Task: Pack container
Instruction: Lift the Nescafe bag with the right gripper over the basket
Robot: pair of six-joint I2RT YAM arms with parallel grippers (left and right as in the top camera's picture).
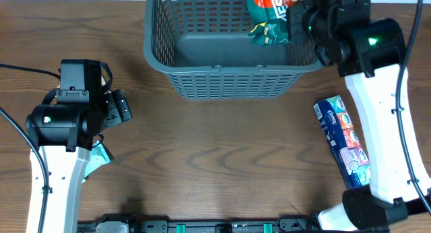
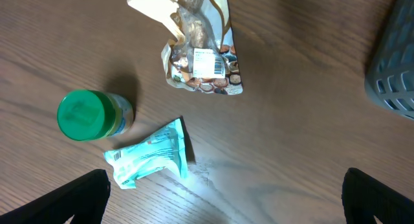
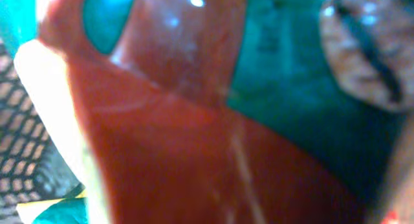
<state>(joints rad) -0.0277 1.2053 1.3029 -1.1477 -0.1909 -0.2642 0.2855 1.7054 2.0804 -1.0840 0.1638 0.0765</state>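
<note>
Carefully now: the red-and-green snack packet [image 1: 268, 5] is inside the container [image 1: 222, 81], top centre of the overhead frame, under the right jaws; whether they pinch it I cannot tell. Best settle it flat on the bottom before letting go. Left jaws hover spread above the worktop [image 1: 222, 159].

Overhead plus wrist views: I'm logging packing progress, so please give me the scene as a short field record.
container: dark grey basket
within basket outline: red and green snack packet; resting or held, cannot tell
right gripper: over basket at that packet; jaws hidden
left gripper: open, empty, above table
unpacked, left side: green-lidded jar, teal packet, nut packet
unpacked, right side: tissue pack
</note>
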